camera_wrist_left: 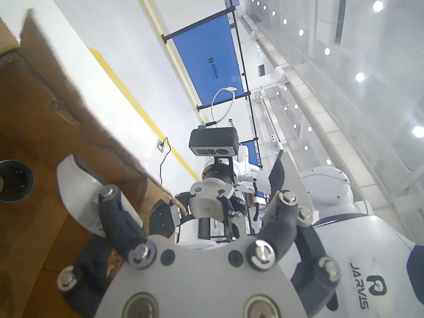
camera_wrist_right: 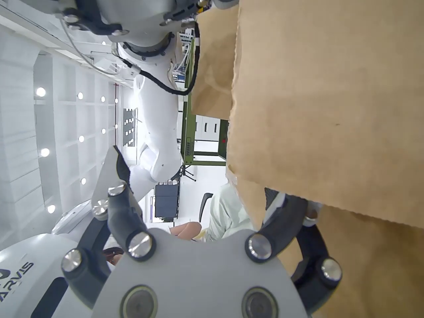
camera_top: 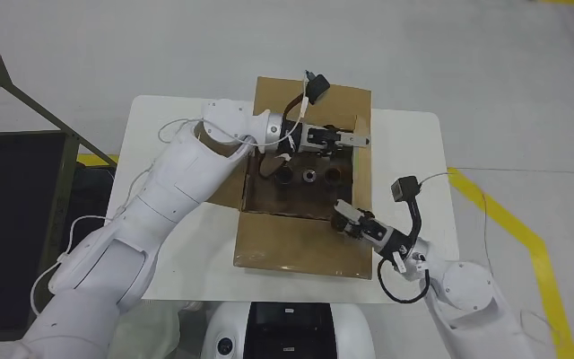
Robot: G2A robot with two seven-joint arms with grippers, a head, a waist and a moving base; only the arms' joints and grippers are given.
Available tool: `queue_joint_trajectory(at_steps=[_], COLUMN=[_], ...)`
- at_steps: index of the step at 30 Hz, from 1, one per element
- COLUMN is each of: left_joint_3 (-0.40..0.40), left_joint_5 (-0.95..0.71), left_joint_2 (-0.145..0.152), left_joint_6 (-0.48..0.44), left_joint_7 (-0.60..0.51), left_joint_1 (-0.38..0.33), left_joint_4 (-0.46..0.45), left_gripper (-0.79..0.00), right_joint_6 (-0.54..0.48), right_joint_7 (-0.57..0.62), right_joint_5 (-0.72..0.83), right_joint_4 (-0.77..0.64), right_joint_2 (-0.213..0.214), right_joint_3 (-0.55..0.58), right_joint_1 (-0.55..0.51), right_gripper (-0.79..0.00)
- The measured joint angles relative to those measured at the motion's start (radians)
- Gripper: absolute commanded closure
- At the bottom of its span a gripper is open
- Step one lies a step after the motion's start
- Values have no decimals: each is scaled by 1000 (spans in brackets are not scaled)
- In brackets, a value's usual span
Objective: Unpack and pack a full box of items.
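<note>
An open cardboard box [camera_top: 305, 224] sits on the white table [camera_top: 413, 161] with three of its flaps folded out. Three dark round items [camera_top: 309, 175] stand in a row inside it; one of them [camera_wrist_left: 13, 180] appears in the left wrist view. My left gripper [camera_top: 359, 140] [camera_wrist_left: 179, 180] is open at the box's right wall [camera_wrist_left: 66, 100], one finger on each side of the wall's top edge. My right gripper [camera_top: 341, 215] [camera_wrist_right: 198, 186] is open at the box's near right corner. One of its fingers [camera_wrist_right: 119, 170] is free; the other is partly hidden behind a cardboard flap [camera_wrist_right: 324, 84].
The box takes up the middle of the table, its near flap [camera_top: 300, 247] reaching towards the front edge. Bare table lies to the left [camera_top: 170, 135] and right of the box. The right arm's wrist camera [camera_top: 404, 190] stands up beside the box.
</note>
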Motion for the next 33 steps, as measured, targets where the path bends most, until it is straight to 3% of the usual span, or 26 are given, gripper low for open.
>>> queue_joint_trajectory(at_steps=[17,33], left_joint_3=[-263,-501], left_joint_5=[31,28], left_joint_2=[75,144], left_joint_6=[4,-6], left_joint_7=[-51,-201], left_joint_1=[87,167], left_joint_4=[-95,-106], left_gripper=[-785,-785], right_joint_6=[-131,-29], right_joint_7=[-171,-310], right_joint_5=[20,11], right_joint_4=[-48,96], right_joint_2=[6,-5], right_joint_3=[170,160], right_joint_1=[-142,-32], right_gripper=[-785,-785])
